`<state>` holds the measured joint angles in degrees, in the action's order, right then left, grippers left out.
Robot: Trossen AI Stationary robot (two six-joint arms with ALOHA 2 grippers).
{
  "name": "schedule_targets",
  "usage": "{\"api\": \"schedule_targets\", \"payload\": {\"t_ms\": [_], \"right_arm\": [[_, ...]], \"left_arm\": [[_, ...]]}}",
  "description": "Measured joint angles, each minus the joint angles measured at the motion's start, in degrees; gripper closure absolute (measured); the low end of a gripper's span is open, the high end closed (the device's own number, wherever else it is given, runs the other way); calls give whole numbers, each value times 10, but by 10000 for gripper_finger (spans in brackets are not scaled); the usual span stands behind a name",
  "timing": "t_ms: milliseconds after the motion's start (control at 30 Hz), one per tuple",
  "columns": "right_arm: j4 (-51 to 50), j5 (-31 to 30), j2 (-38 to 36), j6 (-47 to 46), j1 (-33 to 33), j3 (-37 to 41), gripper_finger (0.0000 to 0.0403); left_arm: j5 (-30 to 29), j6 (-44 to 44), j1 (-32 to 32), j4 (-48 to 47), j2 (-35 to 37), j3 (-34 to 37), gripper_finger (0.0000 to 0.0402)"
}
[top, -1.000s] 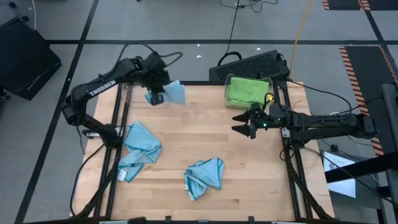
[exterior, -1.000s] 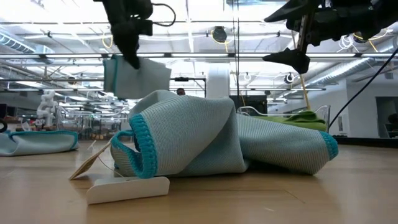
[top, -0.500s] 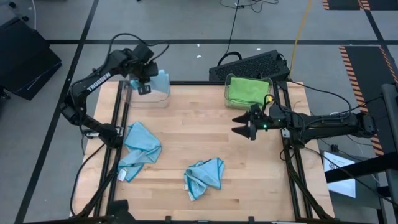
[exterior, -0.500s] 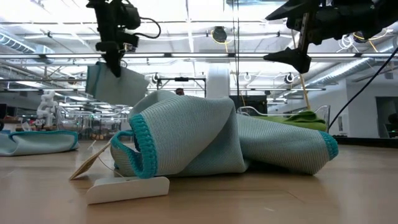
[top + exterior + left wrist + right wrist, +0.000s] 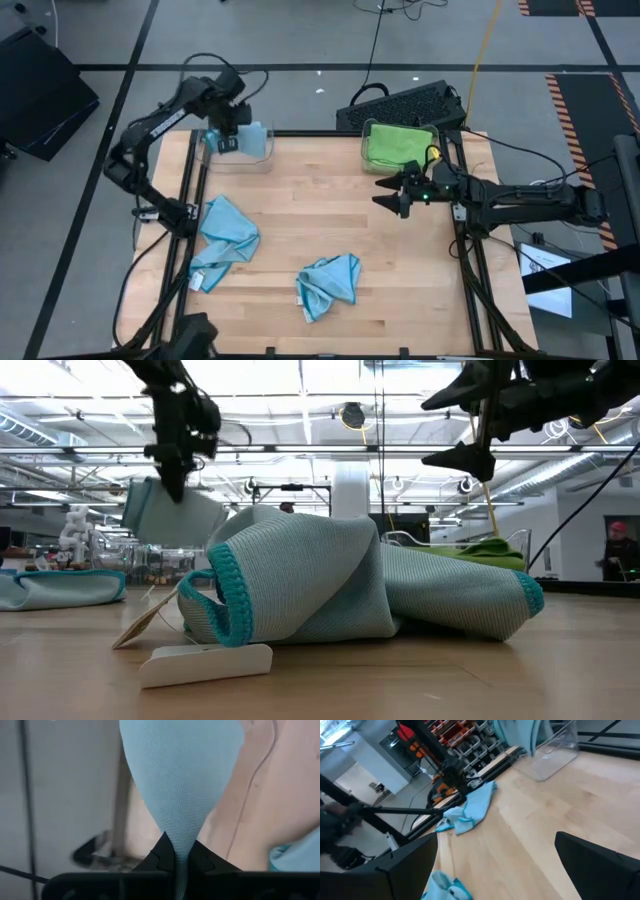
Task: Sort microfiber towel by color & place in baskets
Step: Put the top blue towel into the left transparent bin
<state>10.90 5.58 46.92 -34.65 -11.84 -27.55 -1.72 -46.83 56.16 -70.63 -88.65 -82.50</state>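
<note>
My left gripper [image 5: 226, 140] is shut on a light blue towel [image 5: 256, 140] over the clear basket [image 5: 243, 160] at the table's far left corner. The towel also shows in the low view [image 5: 165, 515] and the right wrist view [image 5: 519, 732]. My right gripper [image 5: 397, 196] is open and empty, above the table near the second clear basket [image 5: 432, 150], which holds a green towel [image 5: 397, 143]. Two more blue towels lie crumpled on the table, one at the left [image 5: 225, 236] and one near the front middle [image 5: 328, 282]. My left gripper pinches a gathered bunch of the light blue towel [image 5: 178, 837] between its two fingers [image 5: 162, 855]. The fingers point down. The towel hangs below them, spread wide and lifted clear of the table, over the left basket. I cannot tell whether its lower end touches the basket.
A dark keyboard-like object [image 5: 400, 103] lies beyond the far edge. Black frame rails [image 5: 185, 215] run along the table's left and right sides. Bare wood [image 5: 320, 200] lies in the table's middle. A white tag [image 5: 205, 663] lies before the front towel [image 5: 330, 590].
My left gripper has carried the light blue towel toward the table's far left corner and down, from over the table to over the left basket. The towel stays hanging below the shut fingers.
</note>
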Motion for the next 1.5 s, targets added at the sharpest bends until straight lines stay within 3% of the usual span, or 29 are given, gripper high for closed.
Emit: {"api": "schedule_targets", "payload": {"t_ms": [300, 600, 1100, 1200, 1500], "right_arm": [[1, 1, 0, -4, -13, 0, 7], [1, 1, 0, -4, -13, 0, 7], [9, 5, 0, -21, -13, 0, 7], [9, 6, 0, -22, -13, 0, 7], [9, 7, 0, -34, -13, 0, 7]], "left_arm": [[33, 6, 8, -36, -92, 22, 392], [59, 12, 21, -45, -135, 23, 392], [45, 61, 25, -20, -202, 23, 387], [18, 88, 29, 4, -202, 23, 356], [-44, 139, 34, 44, -203, 23, 213]]}}
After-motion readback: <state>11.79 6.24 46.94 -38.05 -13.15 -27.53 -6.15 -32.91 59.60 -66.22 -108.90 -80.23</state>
